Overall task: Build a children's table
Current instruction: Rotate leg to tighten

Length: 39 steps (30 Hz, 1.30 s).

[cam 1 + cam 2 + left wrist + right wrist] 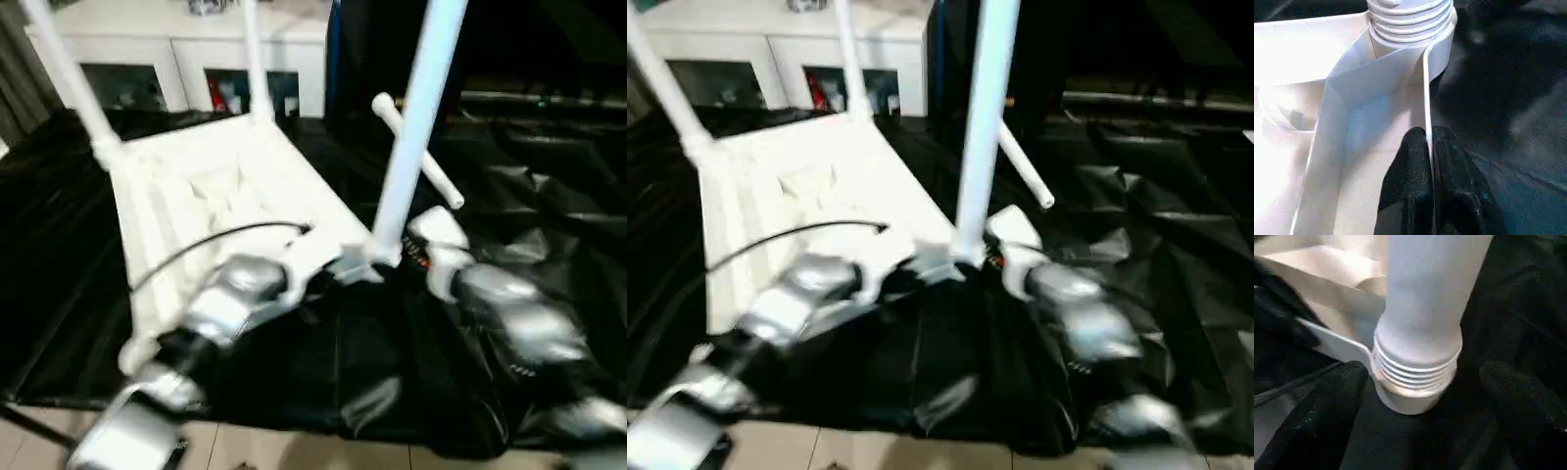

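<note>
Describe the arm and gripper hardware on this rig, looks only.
Both forearms are rounded silver shells with black joint sections. A thin black cable loops above the left arm. The left gripper and right gripper each have two matte black, rounded fingers.

The white tabletop [211,211] lies upside down, ribbed underside up, on black sheeting. 3 white tubular legs [416,127] stand upright in corner sockets; the near one's ribbed end sits in its socket [1415,391]. A 4th leg [416,152] lies loose just beyond.
</note>
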Tool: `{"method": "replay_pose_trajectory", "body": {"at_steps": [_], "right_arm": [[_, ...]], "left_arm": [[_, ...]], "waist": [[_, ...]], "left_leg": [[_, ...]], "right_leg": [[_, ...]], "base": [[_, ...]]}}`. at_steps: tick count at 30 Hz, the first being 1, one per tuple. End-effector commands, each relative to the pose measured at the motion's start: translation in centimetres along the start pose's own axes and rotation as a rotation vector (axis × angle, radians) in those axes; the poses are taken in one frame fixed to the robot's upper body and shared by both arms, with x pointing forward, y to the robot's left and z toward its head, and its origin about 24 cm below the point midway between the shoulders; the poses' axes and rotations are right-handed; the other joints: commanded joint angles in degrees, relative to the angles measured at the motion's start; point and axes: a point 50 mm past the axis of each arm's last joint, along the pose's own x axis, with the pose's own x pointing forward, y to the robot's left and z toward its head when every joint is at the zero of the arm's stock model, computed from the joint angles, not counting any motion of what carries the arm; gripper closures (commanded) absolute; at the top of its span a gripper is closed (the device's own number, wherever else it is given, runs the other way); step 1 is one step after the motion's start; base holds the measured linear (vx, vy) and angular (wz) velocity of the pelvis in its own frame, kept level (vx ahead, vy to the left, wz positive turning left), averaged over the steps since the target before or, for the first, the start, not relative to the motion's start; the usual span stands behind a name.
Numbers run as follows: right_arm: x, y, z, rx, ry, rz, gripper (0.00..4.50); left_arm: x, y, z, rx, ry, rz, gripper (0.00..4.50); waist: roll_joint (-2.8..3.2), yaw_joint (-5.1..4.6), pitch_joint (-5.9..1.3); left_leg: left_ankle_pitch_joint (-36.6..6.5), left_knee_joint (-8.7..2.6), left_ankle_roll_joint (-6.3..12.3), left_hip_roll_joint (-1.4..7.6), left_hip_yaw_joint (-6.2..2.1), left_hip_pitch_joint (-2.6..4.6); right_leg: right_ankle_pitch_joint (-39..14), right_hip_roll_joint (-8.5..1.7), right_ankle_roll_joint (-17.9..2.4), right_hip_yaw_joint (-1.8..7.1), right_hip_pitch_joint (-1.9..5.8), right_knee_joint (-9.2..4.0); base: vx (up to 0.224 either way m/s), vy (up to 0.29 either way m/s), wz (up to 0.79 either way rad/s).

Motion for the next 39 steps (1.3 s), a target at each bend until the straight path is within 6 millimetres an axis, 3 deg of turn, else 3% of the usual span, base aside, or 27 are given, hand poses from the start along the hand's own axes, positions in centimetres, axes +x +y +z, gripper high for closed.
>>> {"method": "replay_pose_trajectory", "body": {"at_steps": [1,5,7,10,18,32,39], "right_arm": [[-0.2,0.5,1.2,-0.030,-0.044,0.084,0.41],[-0.2,0.8,1.4,-0.036,-0.050,0.127,0.41],[0.2,1.1,1.3,-0.050,-0.041,0.141,0.41],[0.4,1.2,1.1,-0.063,-0.024,0.148,0.41],[0.8,1.5,0.8,-0.070,-0.004,0.190,0.41],[1.1,1.7,0.8,-0.039,-0.021,0.207,1.64],[1.1,1.8,0.3,-0.026,-0.009,0.213,1.74]], "left_arm": [[-0.8,-0.7,1.2,0.065,-0.090,-0.107,4.50],[-1.1,-1.1,1.2,0.068,-0.092,-0.159,4.50],[-1.1,-1.2,1.1,0.072,-0.083,-0.164,4.50],[-1.1,-1.3,1.1,0.070,-0.082,-0.170,4.50],[-1.2,-1.4,1.0,0.072,-0.076,-0.179,4.50],[-1.3,-1.2,0.9,0.068,-0.069,-0.176,4.50],[-1.5,-1.4,0.6,0.057,-0.058,-0.195,4.50]], "waist": [[-0.83,0.50,-3.46],[-0.50,0.87,-3.70],[-0.55,1.28,-3.80],[-0.66,1.66,-3.88],[-0.63,1.79,-3.85],[-0.61,1.80,-3.93],[-0.61,1.79,-3.93]], "left_leg": [[-8.5,-3.75,4.88,3.29,-1.52,0.14],[-8.0,-3.88,4.89,4.02,-1.74,0.46],[-6.7,-3.86,5.00,4.19,-1.72,0.39],[-5.5,-3.81,5.14,4.16,-1.68,0.18],[-5.4,-3.82,5.06,4.13,-1.67,0.10],[-5.1,-3.77,5.01,4.15,-1.70,0.06],[-5.0,-3.76,5.08,4.18,-1.69,0.06]], "right_leg": [[-23.1,-6.07,2.8,4.72,3.30,-5.94],[-19.3,-6.12,0.5,5.07,3.05,-5.30],[-16.5,-6.25,-1.2,5.33,3.09,-4.72],[-14.7,-6.41,-1.9,5.47,3.29,-4.34],[-15.2,-6.40,-1.7,5.45,3.46,-4.43],[-14.2,-6.40,-2.0,5.50,3.53,-4.23],[-14.0,-6.40,-2.2,5.50,3.53,-4.15]], "base": [[0.000,0.000,0.00],[0.000,0.000,0.00],[0.000,0.000,0.00],[0.000,0.000,0.00],[0.000,0.000,0.00],[0.000,0.000,0.00],[0.000,0.000,0.00]]}}
